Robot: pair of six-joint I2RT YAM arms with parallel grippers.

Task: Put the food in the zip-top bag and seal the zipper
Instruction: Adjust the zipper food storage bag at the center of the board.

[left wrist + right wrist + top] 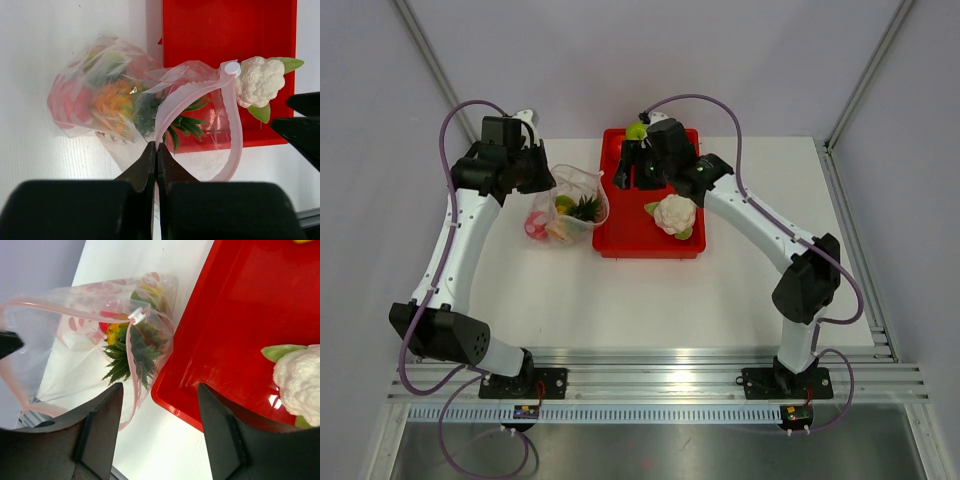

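White tabletop [620,300] and pale grey walls [620,60] are seen around the work. At the left gripper [156,149], the jaws are pressed together on a fold of the zip-top bag [100,95], so its mouth is held up as an open loop edged by the zipper [234,115]. At the right gripper [159,390], the jaws are spread wide and nothing is held between them. Inside the bag, left of centre in the top view, the pineapple [112,100] and other food are lodged. On the red tray [620,242], the cauliflower [673,214] lies at the lower right and 1 yellow-green fruit [637,130] at the upper edge. The cauliflower is judged the next pick. It should be gripped across its white head, lifted clear of the tray wall and released well inside the loop.
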